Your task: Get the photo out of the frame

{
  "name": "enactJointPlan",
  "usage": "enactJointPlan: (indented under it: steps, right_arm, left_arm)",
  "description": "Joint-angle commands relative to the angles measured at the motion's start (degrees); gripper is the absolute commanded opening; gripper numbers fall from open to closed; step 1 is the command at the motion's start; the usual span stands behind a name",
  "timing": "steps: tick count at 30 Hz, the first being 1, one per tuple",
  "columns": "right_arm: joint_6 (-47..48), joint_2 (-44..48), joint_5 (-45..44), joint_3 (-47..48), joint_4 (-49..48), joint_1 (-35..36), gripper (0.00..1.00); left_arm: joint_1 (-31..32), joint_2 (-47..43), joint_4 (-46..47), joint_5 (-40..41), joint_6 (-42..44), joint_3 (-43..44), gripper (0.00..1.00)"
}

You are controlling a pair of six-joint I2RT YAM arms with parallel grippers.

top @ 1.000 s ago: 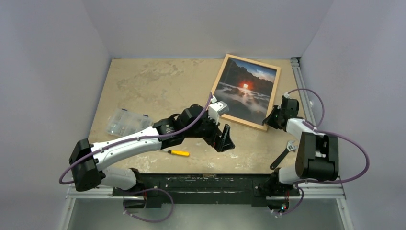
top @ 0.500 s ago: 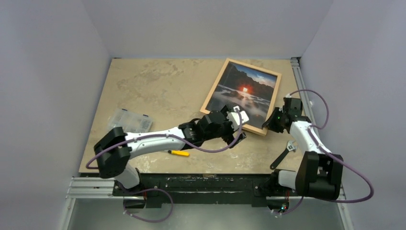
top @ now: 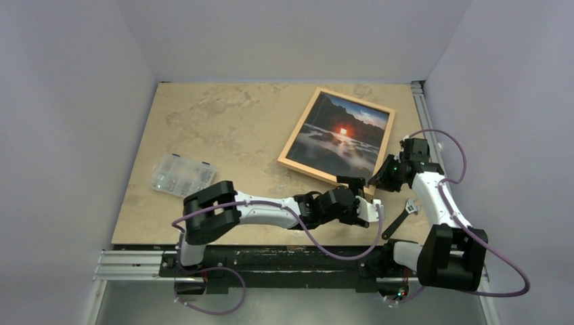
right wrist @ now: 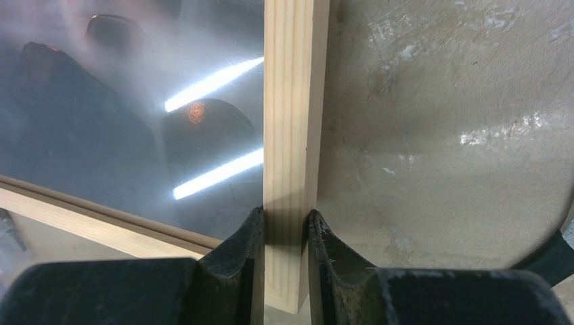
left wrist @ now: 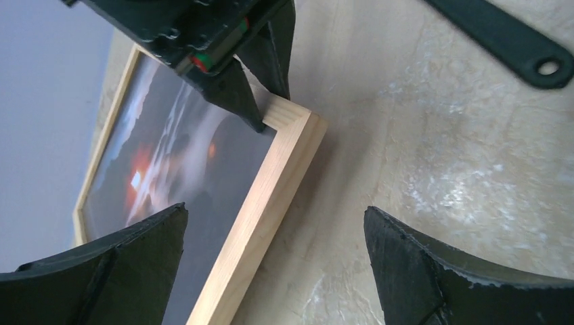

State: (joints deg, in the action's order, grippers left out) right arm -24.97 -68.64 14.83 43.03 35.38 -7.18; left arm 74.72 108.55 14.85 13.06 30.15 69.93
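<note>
Right gripper pinches the frame; left gripper stands wide open.
From above, we see the frame tilted up off the table at the far right, the photo inside it and both grippers at its near right corner. In the left wrist view, our spread fingers flank the near rail. In the right wrist view, both fingers clamp the wooden rail.

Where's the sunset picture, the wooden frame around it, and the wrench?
photo [top: 343, 131]: top view, on the orange sun at its middle.
frame [right wrist: 291, 122]: right wrist view, on the pale wood strip along one side.
wrench [top: 398, 221]: top view, on its black handle.
</note>
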Motion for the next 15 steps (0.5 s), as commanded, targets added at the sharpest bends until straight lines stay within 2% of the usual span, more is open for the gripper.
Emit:
enactJointPlan:
  steps: [1,5,9,15]
  right_arm:
    - [-2.6,3.7,8.6,3.5,1.1,0.2,0.00]
    - [-2.9,5.4,7.8,4.2,3.1,0.2,0.00]
    - [-3.3,6.5,7.3,4.6,4.4,0.2,0.00]
    - [-3.8,7.0,8.0,4.3,5.1,0.1,0.00]
  left_arm:
    - [0.6,5.5,7.2,7.6,10.6,3.0,1.00]
    - [1.4,10.0,12.6,13.0,14.9,4.8,0.98]
    - [2.8,14.7,21.3,20.2,21.3,7.3,0.91]
    - [4.0,20.6,35.1,28.2,32.0,10.6,0.62]
